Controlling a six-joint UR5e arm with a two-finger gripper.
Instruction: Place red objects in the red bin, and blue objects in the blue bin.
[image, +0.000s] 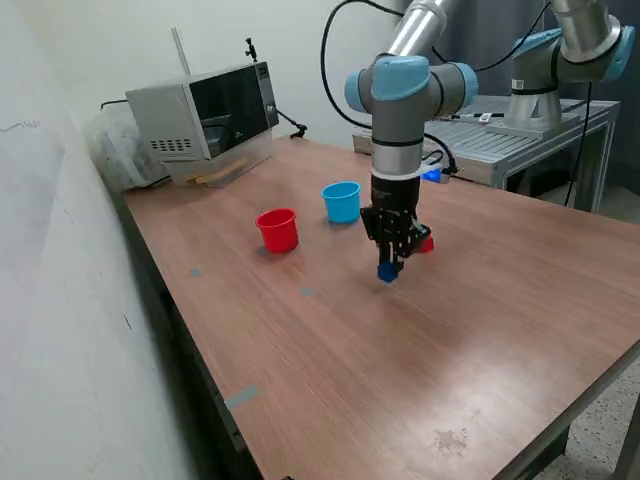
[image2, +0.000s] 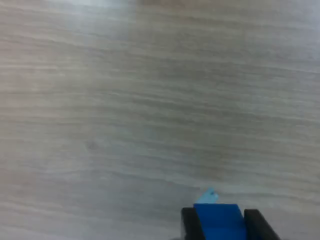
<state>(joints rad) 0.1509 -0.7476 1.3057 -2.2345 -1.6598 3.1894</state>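
Now end effector (image: 389, 262) w/ blue cube (image2: 220, 222).

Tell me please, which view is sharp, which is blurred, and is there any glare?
Exterior view: sharp, evenly lit, soft shadows beside the red cup and light blue cup. Wrist view: blurred; pale glare across the table; only the blue cube between the claw fingers reads clearly.
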